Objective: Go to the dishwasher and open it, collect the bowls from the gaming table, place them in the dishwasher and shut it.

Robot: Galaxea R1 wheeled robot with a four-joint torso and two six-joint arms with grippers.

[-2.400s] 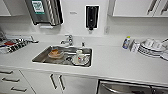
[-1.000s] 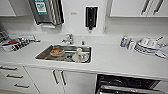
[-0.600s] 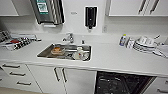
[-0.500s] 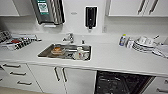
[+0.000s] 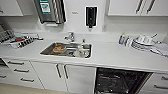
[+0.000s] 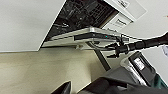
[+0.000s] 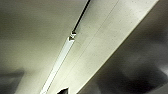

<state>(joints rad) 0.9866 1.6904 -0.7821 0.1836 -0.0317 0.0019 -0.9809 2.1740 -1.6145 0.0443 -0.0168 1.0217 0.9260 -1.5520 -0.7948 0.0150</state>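
One long white counter (image 5: pixel 117 56) is running across the middle of the head view, with white cabinet doors (image 5: pixel 62 75) and drawers (image 5: pixel 21 72) below it at lower left. At lower right of that frame the dishwasher (image 5: pixel 120 81) is standing open under the counter, its dark interior and racks showing. In the left wrist view the same dishwasher (image 6: pixel 82 15) is sitting in the upper middle of the frame, its door (image 6: pixel 95 36) hanging lowered and seen edge-on, above a pale floor (image 6: pixel 37 70).

A steel sink (image 5: pixel 66 50) is sitting centre-left in the counter, holding something orange and a few pale items too blurred to name, with a tap (image 5: pixel 70 37) behind it. A paper towel dispenser (image 5: pixel 50 11) is hanging on the wall at upper left, and a dark soap dispenser (image 5: pixel 91 17) at upper centre. A stack of white dishes (image 5: pixel 142 42) is resting on the counter at the right, a small bottle (image 5: pixel 122 38) just beside it. A drying rack (image 5: pixel 20 41) is lying at the left edge.

A pale surface with a long white strip (image 7: pixel 60 60) is stretching diagonally through the right wrist view.

I cannot tell how far either pincer is open, or whether it has hold of anything.
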